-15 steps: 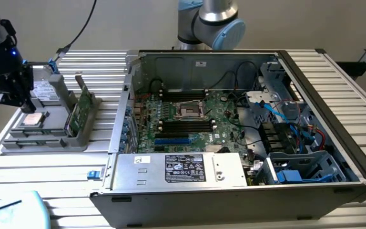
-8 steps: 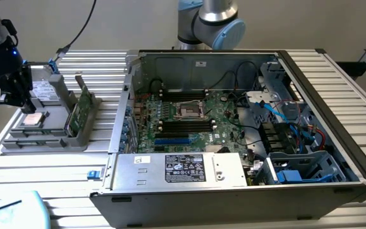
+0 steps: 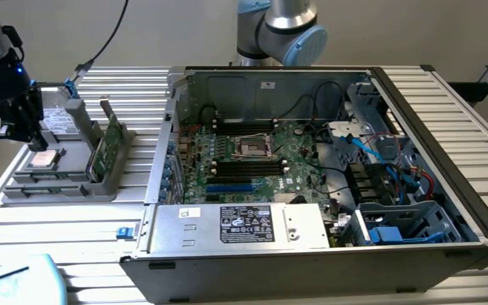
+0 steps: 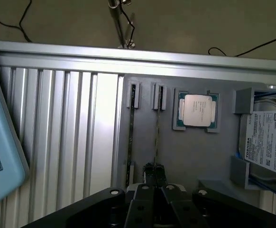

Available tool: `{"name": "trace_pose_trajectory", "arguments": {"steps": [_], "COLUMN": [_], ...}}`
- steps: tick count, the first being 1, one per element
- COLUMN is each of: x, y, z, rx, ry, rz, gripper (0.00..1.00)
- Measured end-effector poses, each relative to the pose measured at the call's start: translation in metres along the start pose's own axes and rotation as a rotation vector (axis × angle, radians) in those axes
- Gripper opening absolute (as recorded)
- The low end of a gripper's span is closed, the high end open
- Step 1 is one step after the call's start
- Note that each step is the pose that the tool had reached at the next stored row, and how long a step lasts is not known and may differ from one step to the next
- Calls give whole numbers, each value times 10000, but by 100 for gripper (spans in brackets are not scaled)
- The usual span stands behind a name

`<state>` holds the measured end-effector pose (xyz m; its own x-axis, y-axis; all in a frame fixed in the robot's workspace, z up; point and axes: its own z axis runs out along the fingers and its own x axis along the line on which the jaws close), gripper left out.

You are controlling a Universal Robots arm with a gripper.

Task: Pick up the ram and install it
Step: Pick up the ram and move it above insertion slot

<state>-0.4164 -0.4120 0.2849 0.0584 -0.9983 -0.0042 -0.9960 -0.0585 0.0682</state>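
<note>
The ram [image 4: 157,137] shows edge-on in the wrist view as a thin line along the second slot of the grey parts tray [image 4: 190,156]. It runs straight towards my fingertips. My gripper [image 4: 154,173] is shut on nothing, above the ram's near end. In the exterior view my black gripper [image 3: 32,141] hangs over the tray [image 3: 58,190] at that view's left, well away from the open computer case [image 3: 473,210] and its motherboard [image 3: 253,159].
On the tray lie a square silver processor [image 4: 197,110] [image 3: 45,157], a hard drive [image 4: 271,142] [image 3: 58,119] and a tall green expansion card [image 3: 101,152]. A slot [image 4: 131,137] holding another ram stick runs beside the ram. A light-blue device [image 4: 0,142] lies on the ribbed table.
</note>
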Motion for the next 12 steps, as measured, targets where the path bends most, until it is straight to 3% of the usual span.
{"name": "trace_pose_trajectory", "arguments": {"steps": [4, 5, 8, 12], "x": [0, 0, 0, 0], "y": [0, 0, 0, 2], "z": [0, 0, 0, 2], "rx": [0, 0, 0, -2], "ry": [0, 0, 0, 1], "rz": [0, 1, 0, 0], "gripper": [11, 18, 24, 43]}}
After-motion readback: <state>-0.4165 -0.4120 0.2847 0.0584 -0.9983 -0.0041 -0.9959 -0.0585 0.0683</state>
